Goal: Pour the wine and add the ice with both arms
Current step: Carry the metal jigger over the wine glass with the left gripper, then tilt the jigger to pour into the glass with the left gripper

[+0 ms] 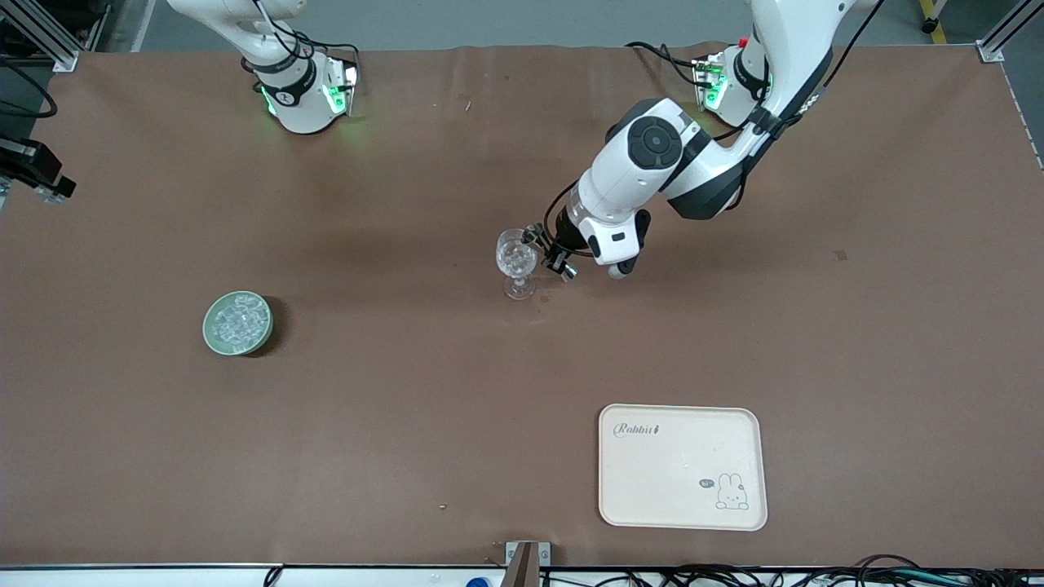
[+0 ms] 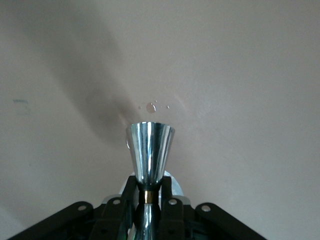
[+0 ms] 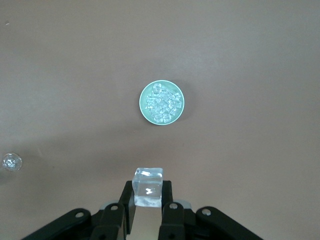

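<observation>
Filling a green bowl (image 1: 237,324), the ice (image 1: 236,319) sits toward the right arm's end | right hand (image 3: 147,205) high over the surface, clamping one ice cube (image 3: 148,186) | left hand (image 1: 548,253) clamped on metal jigger (image 1: 517,259).

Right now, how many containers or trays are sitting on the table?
3. A green bowl of ice toward the right arm's end; a stemmed glass mid-table, by the left gripper; a cream tray nearest the front camera. None looks hidden.

"Rabbit" – and "hi" – on tray (image 1: 682,424)
</observation>
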Robot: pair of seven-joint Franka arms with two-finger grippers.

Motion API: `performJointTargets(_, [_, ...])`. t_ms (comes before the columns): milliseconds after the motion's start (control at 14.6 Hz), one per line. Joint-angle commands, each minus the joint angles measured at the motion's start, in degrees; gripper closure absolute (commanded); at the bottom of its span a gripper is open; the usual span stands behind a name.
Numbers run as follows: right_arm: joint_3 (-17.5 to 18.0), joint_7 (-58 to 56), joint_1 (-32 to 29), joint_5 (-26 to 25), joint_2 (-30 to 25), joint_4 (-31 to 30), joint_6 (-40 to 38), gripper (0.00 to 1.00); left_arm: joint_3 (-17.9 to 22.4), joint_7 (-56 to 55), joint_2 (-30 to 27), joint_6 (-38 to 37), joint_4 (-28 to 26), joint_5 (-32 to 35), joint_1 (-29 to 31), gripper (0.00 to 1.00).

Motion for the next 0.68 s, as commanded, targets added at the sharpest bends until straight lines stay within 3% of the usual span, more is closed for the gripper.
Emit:
performJointTargets(0, [0.3,0.1,-0.5,1.2,0.4,1.0,-0.7,0.99,-1.3,-3.4,-0.3,-2.0,1.2,4.9,0.0,1.00])
performJointTargets(615, [0.3,-0.1,-0.7,1.3,0.4,0.9,-0.5,0.99,-2.7,-15.3,-0.3,-2.1,1.5,18.7,-0.1,0.99])
